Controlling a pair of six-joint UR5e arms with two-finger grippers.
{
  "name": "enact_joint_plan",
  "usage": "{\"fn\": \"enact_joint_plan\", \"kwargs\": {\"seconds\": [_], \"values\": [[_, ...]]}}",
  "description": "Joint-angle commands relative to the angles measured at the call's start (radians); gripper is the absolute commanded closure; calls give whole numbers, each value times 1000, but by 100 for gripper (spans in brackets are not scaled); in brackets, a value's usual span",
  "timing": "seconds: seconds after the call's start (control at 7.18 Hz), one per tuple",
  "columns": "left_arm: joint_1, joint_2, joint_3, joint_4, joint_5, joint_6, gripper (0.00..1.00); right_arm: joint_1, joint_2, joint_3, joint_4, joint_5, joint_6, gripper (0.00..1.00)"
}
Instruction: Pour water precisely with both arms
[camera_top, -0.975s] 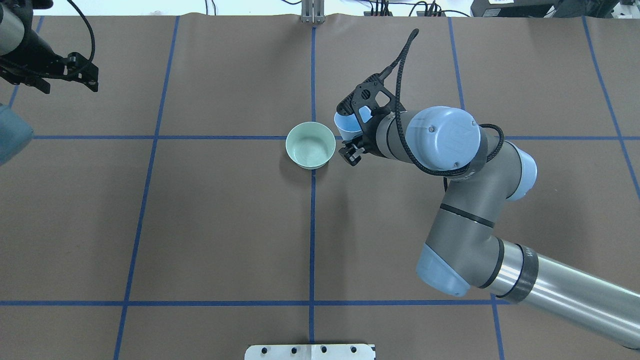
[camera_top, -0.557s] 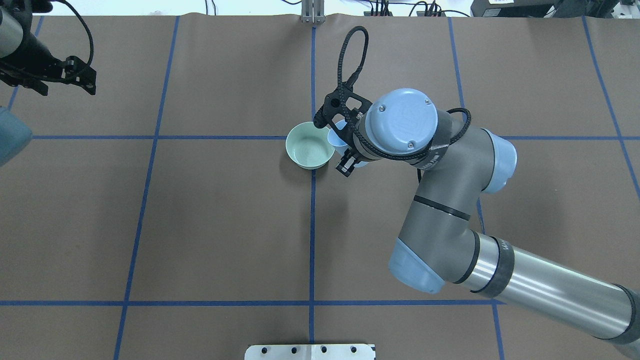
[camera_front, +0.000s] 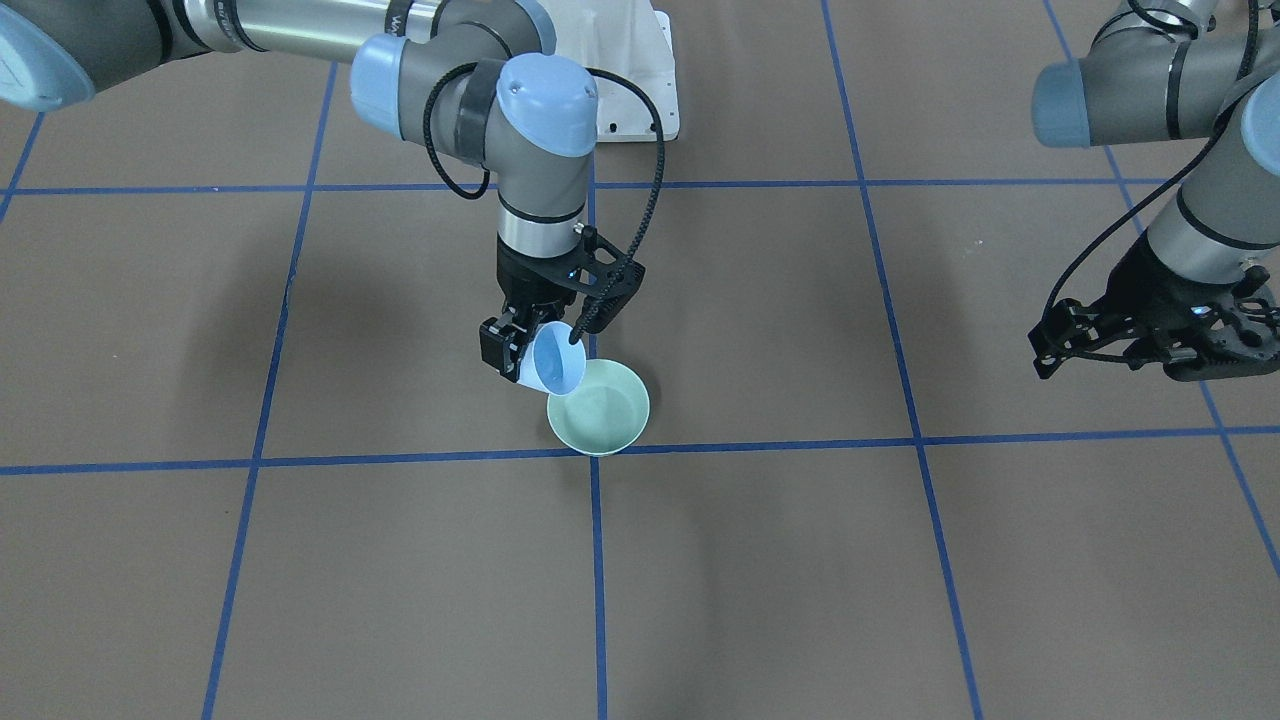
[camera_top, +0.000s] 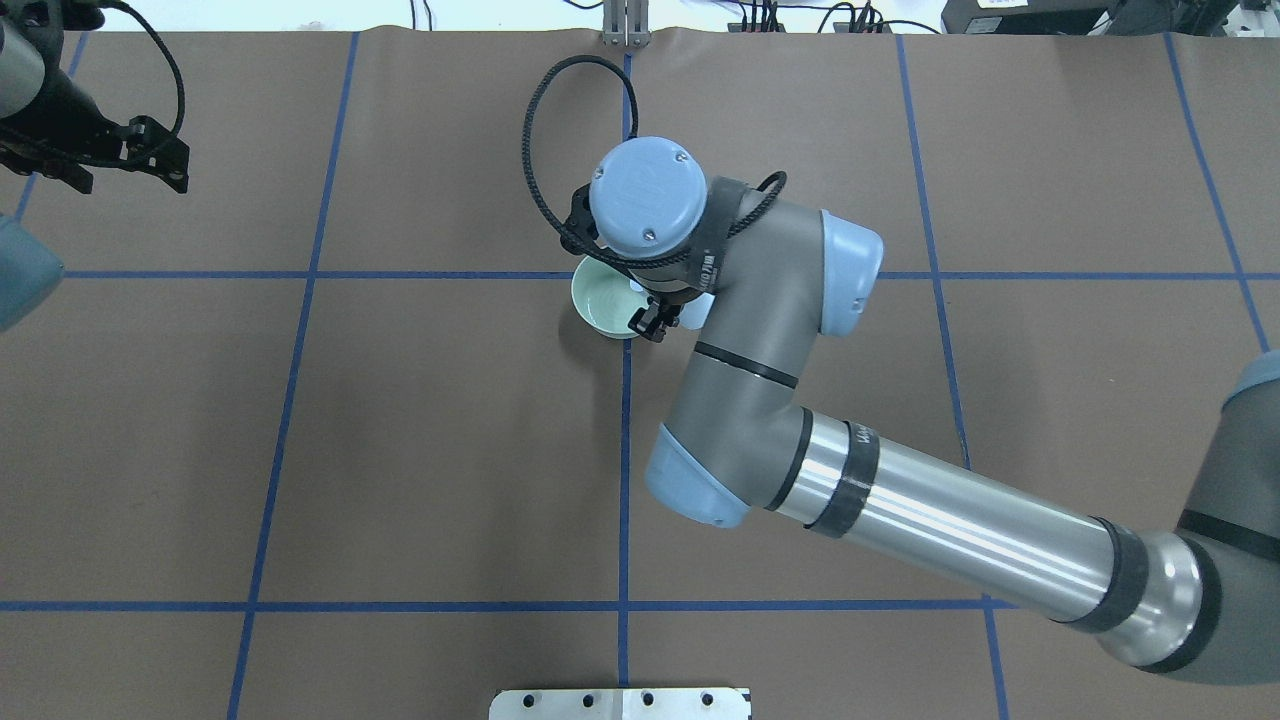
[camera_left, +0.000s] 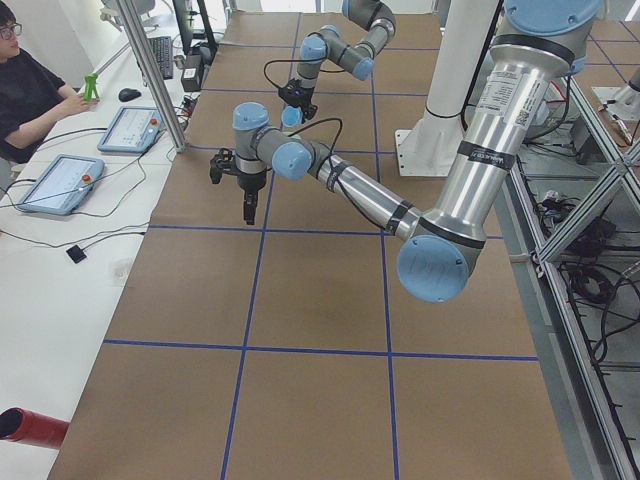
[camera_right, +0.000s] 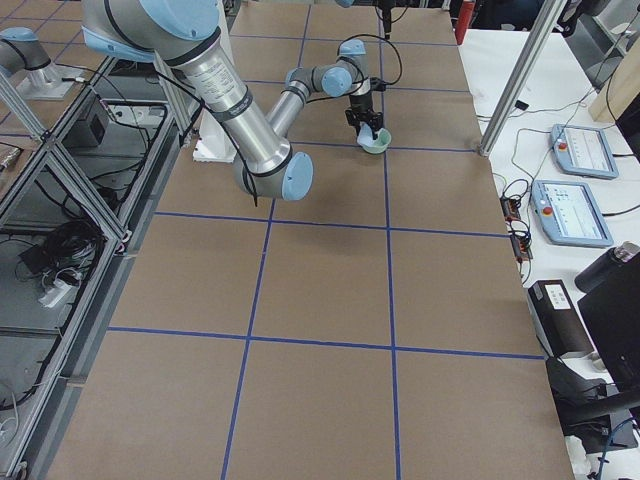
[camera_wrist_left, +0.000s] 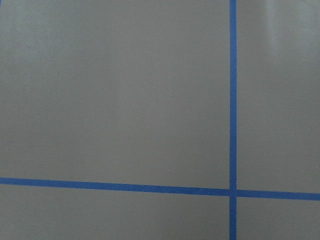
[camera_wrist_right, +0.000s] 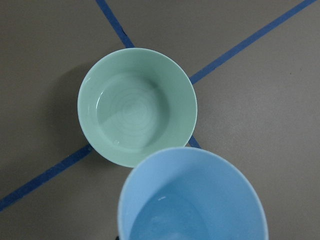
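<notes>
Robotics lab. A brown-covered table (camera_top: 450, 450) gridded with blue tape (camera_top: 450, 606); aluminium frame posts (camera_left: 150, 75); beyond the left gripper (camera_left: 247, 205), a seated operator (camera_left: 30, 95) at a white bench (camera_left: 60, 260) with tablet-like teach pendants (camera_left: 130, 128) and loose cables (camera_left: 100, 235).

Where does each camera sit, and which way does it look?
Front: across table, looking back; right pincer holds tilted blue cup by green bowl.
Overhead: behind, looking down; right arm above bowl.
Left side: table's end; left arm nearest.
Right side: other end; right arm nearest.
Left wrist: down at taped table; no arm.
Right wrist: down at cup and bowl.
Shared with front: cup, bowl.
</notes>
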Motion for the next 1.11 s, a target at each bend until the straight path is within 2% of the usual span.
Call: {"fn": "enact_joint_plan", "kwargs": {"seconds": [0.0, 0.28, 0.56, 0.7, 0.98], "values": [[-2, 0, 10, -1, 1, 16, 0, -1, 82, -85, -100, -10, -67, 100], [-2, 0, 32, -1, 2, 21, 0, -5, 137, -125, -213, -65, -116, 100], [-2, 0, 56, -34, 2, 19, 0, -37, 225, -231, -318, -183, -176, 100], [-2, 0, 78, -57, 2, 19, 0, -60, 242, -249, -365, -248, -197, 100], [-2, 0, 93, -70, 2, 19, 0, -71, 256, -251, -431, -309, -205, 100]]}}
